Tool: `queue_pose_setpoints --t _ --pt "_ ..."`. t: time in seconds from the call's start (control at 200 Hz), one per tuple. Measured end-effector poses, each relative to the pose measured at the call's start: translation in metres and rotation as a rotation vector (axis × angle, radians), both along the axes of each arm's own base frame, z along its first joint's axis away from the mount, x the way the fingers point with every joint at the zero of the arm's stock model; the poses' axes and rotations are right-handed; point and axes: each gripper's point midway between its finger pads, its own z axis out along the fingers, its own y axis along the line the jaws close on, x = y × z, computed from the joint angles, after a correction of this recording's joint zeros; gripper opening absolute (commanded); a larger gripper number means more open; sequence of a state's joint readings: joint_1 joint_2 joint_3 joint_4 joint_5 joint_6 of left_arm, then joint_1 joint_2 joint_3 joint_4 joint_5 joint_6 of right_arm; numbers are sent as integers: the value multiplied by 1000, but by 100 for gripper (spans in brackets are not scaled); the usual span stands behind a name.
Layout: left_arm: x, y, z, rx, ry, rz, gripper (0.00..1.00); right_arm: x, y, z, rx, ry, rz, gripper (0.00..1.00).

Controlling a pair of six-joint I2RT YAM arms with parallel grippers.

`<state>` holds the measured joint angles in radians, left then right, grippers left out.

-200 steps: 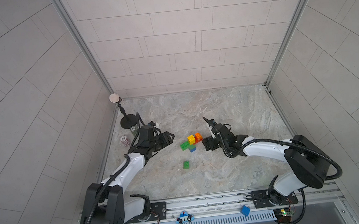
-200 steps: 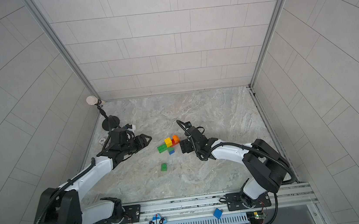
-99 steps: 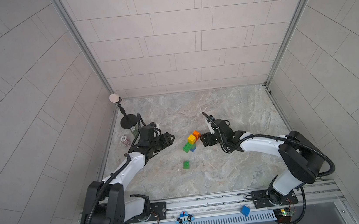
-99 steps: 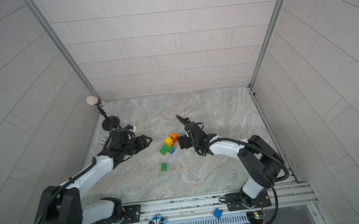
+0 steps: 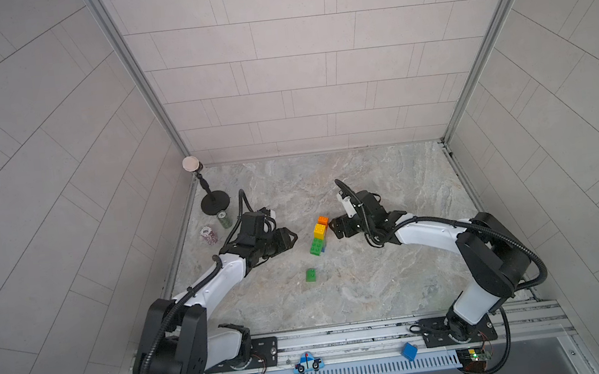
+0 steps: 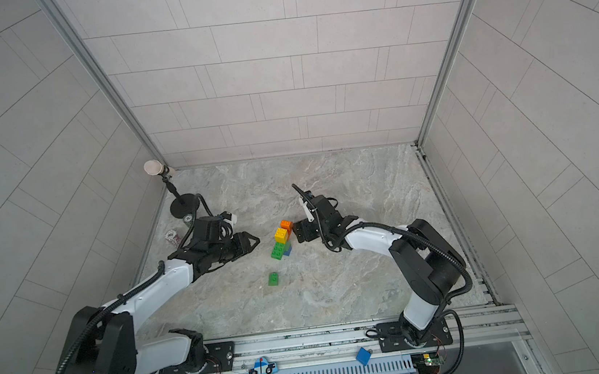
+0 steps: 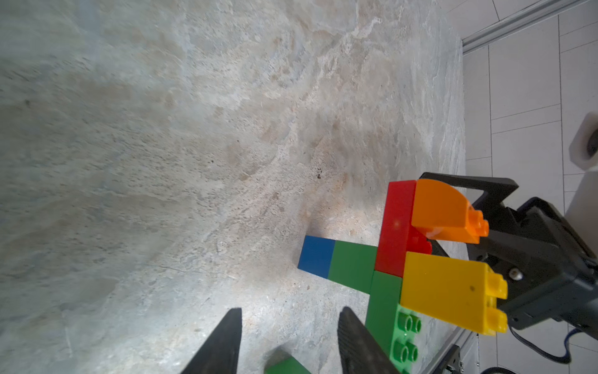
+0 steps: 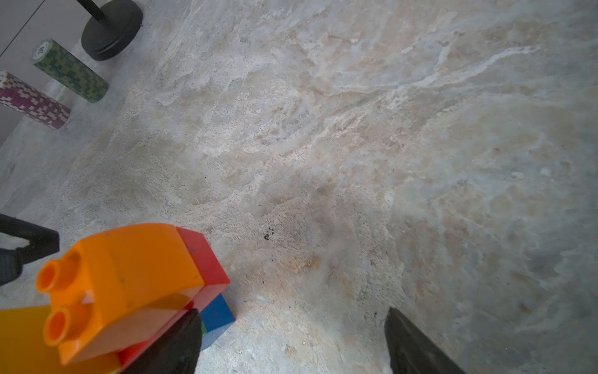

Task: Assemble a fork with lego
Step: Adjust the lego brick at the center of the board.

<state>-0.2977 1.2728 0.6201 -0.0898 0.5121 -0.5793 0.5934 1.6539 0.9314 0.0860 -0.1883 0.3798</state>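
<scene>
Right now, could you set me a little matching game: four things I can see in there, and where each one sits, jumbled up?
Things:
1 orange brick
2 loose green brick
3 plain blue block
4 black stand

Places:
A on the front rail
B in the far left corner of the table
C lying alone, apart from the half-built fork
D joined to the red brick

Pairs: 1-D, 2-C, 3-A, 4-B
</scene>
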Motion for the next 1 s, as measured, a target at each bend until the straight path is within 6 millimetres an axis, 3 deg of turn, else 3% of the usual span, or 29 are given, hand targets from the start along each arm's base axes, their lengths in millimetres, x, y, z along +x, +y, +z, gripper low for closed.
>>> queue_pose_setpoints --t 0.355,0.791,1.001 --pt "-33 -26 -18 27 56 -97 47 2 7 -6 1 36 42 89" --pt "-46 -44 -20 39 59 -145 46 7 18 3 14 36 85 89" --pt "-52 -54 -19 34 55 -171 47 7 21 -5 6 60 104 89"
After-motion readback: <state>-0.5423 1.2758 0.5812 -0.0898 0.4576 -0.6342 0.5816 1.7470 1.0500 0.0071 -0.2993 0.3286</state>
